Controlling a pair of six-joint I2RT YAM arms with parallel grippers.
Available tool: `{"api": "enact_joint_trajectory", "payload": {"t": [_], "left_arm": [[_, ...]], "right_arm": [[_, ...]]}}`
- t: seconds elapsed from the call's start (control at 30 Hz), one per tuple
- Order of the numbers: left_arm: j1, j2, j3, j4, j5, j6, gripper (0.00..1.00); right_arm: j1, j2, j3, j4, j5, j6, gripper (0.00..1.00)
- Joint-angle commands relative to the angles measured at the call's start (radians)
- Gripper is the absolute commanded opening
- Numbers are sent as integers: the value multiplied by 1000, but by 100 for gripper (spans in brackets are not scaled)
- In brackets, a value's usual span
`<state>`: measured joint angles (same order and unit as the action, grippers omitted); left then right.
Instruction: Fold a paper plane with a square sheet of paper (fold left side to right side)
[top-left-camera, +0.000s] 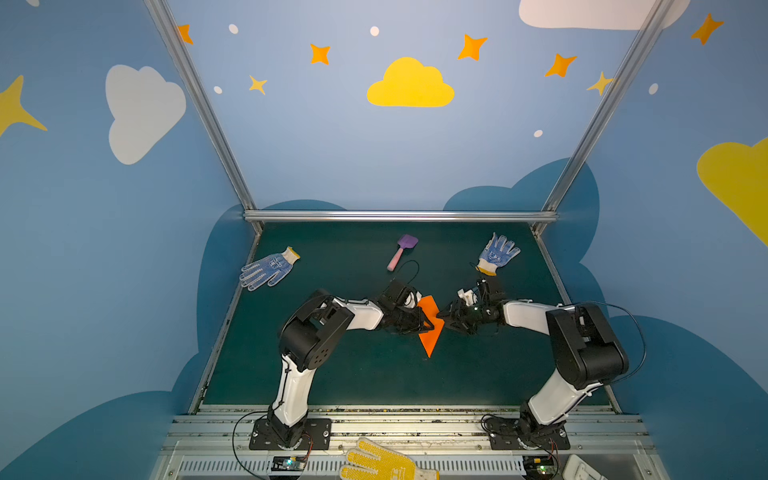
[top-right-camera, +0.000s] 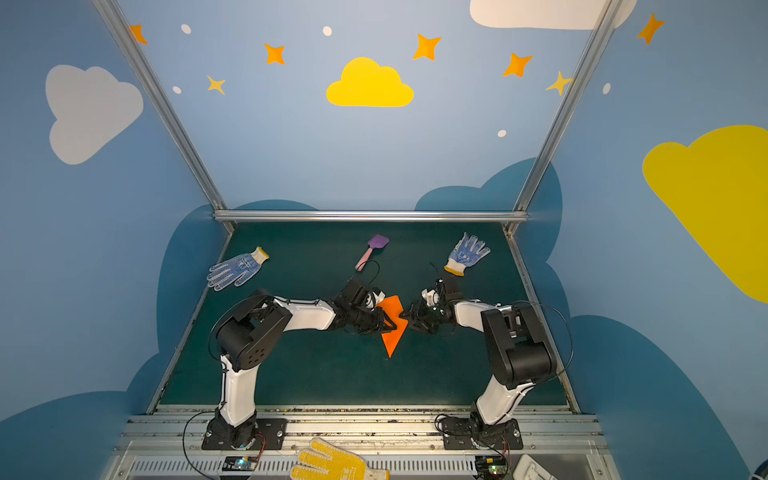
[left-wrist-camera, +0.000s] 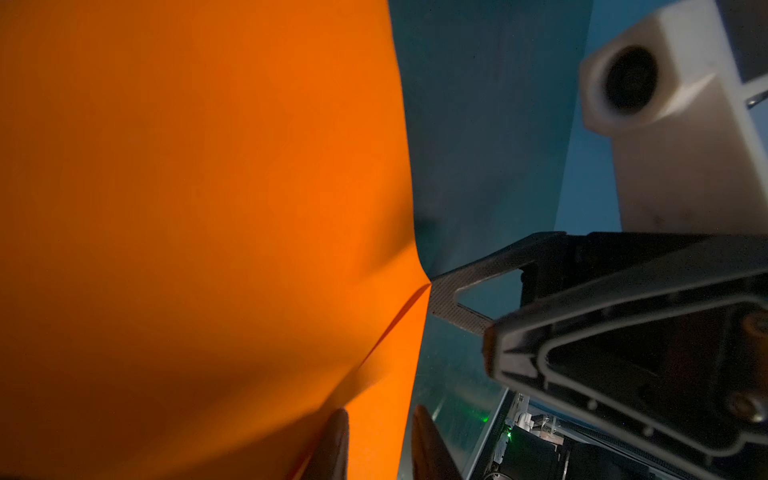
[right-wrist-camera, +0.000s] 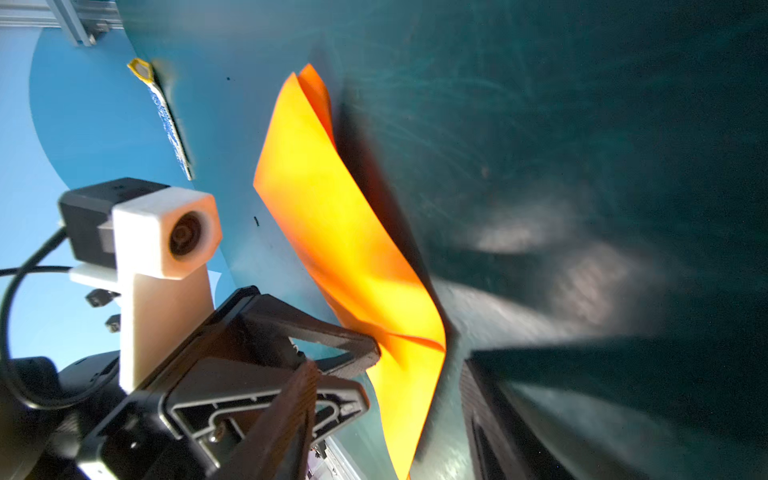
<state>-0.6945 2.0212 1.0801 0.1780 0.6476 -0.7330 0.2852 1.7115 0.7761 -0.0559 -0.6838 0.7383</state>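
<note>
The square sheet of paper (top-left-camera: 430, 336) (top-right-camera: 395, 332) is bright orange and folded into a slim pointed shape at mid-table, its tip toward the front edge. Its upper part lifts off the mat and curves (right-wrist-camera: 353, 232). My left gripper (top-left-camera: 424, 326) (top-right-camera: 384, 324) meets its left edge. In the left wrist view the fingertips (left-wrist-camera: 336, 440) stand apart, with a strip of paper (left-wrist-camera: 208, 208) lying face-on across the gap of that gripper (left-wrist-camera: 380, 444). My right gripper (top-left-camera: 448, 320) (top-right-camera: 409, 320) (right-wrist-camera: 386, 415) is wide open at the right edge. One of its fingertips (left-wrist-camera: 440, 295) touches the crease.
A blue-dotted glove (top-left-camera: 268, 270) lies at the left, another (top-left-camera: 496, 253) at the back right. A purple-headed spatula with a pink handle (top-left-camera: 401, 251) lies behind the grippers. A yellow dotted glove (top-left-camera: 382, 461) rests on the front rail. Metal frame bars (top-left-camera: 399, 216) border the green mat.
</note>
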Motion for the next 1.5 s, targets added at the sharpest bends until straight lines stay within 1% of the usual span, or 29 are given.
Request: {"api": "enact_joint_trajectory", "payload": {"t": [0.0,0.23,0.33,0.47,0.53,0.63,0.67,0.77,0.83,0.9,1.03,1.13,1.2,1.23,1.33,1.47], "left_arm": [[15,10,-23,-25,-22,25,28],[22,11,-31,-29,-13,34,27],[26,11,-34,-28,-9,36,27],[33,4,-31,-31,1,40,27],[40,-5,-24,-38,10,45,27],[61,-26,-10,-55,16,58,27],[68,-32,-3,-62,19,63,28],[93,-34,19,-86,28,79,29],[110,-26,32,-89,41,80,29],[125,-17,43,-88,52,81,29],[157,-12,67,-84,78,88,29],[188,-31,82,-99,90,101,30],[205,-57,81,-106,96,111,31],[211,-76,73,-112,93,117,32],[214,-151,23,-123,69,137,33],[205,-291,-130,-65,2,115,36]], "right_arm": [[6,29,-13,49,20,28,58],[6,71,-55,150,5,82,55],[7,85,-61,164,9,85,51],[5,94,-63,164,22,84,37],[3,97,-63,165,26,82,27],[2,92,-68,167,35,84,4],[3,85,-74,173,36,92,0],[19,45,-97,197,74,128,0],[38,-3,-158,217,126,168,0],[67,-61,-207,236,207,226,0],[180,-190,-298,254,444,373,0],[292,-276,-304,183,649,455,0],[358,-316,-285,117,767,500,0],[387,-328,-272,86,808,514,0],[440,-341,-214,12,898,535,0],[462,-309,-120,-54,913,522,0]]}}
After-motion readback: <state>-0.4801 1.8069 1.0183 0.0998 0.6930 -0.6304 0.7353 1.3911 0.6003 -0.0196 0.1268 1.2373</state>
